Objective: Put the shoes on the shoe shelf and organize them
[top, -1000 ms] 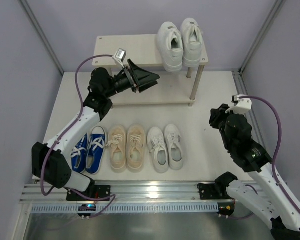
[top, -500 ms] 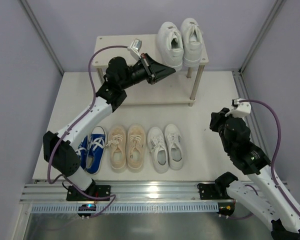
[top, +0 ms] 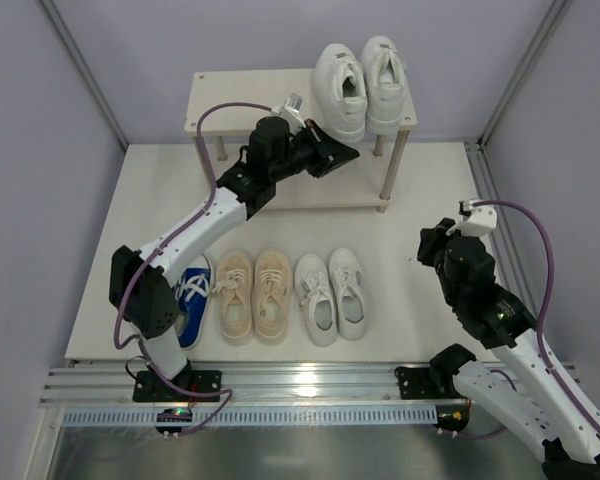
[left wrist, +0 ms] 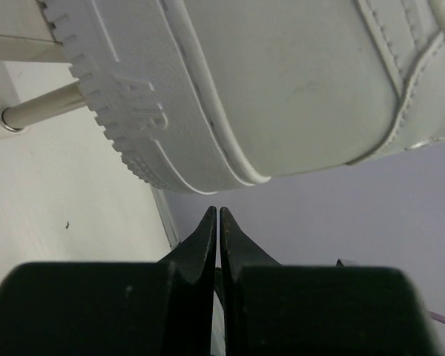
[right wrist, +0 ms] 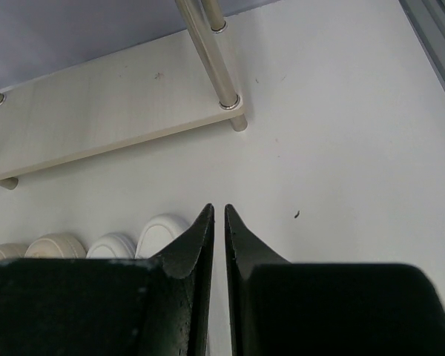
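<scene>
Top external view: the left arm is reaching across the bench (top: 425,185) and partly covering the blue sneakers (top: 192,298) at the left end of a row in front of the shoe shelf (top: 242,98). Beside them the beige canvas pair (top: 253,295) and then the smaller white pair (top: 330,294) are sitting side by side on the bench. The left end effector (top: 348,155) is hovering at the shelf's front edge. In the left wrist view its fingers (left wrist: 208,237) are pressed together with nothing between them, tips just beside the ribbed sole of a large white sneaker. The large white pair (top: 358,85) is standing on the top board, at its right end. Farther right, the right end effector (right wrist: 218,211) is hanging over bare bench, its fingers nearly touching and empty.
</scene>
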